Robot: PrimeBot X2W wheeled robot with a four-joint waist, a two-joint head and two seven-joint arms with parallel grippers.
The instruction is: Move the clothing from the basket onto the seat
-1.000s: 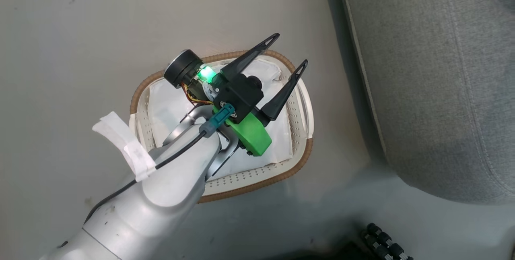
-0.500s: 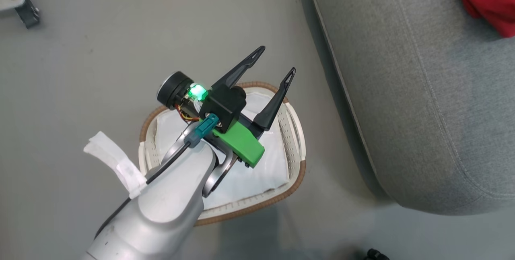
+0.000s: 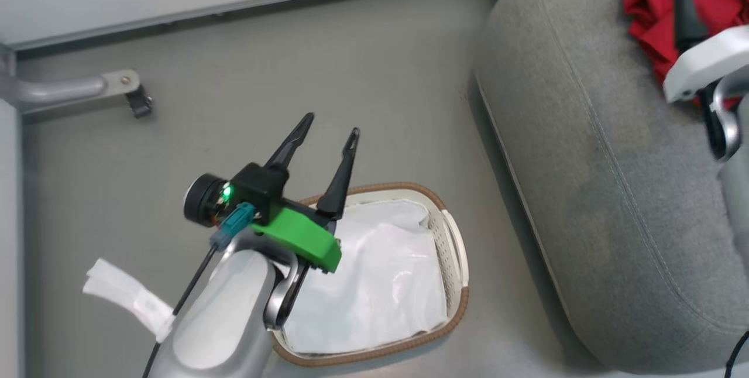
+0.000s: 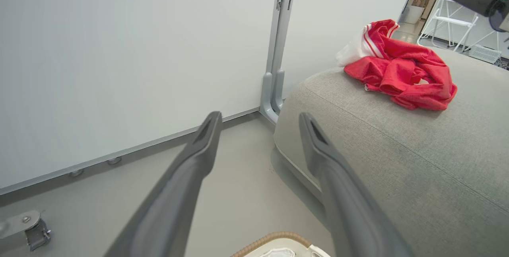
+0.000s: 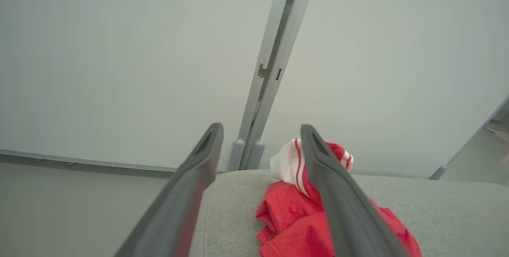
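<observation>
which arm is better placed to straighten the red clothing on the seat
Right, likely: the open right gripper hangs just over the clothing on the seat; the open left gripper is down by the basket.

Bare floor (image 3: pixel 292 74) lies open beyond the basket (image 3: pixel 455 243) — the seat (image 3: pixel 585 161) walls its right.

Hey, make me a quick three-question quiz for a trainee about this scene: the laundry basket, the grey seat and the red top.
1. True or false: the clothing lies on the seat.
2. What is inside the basket? A: the white liner. B: the clothing. C: a shoe.
3. Fill the gap: the left gripper has its two fingers ____, with nothing between them.
Key: 1 true; 2 A; 3 open.
</observation>
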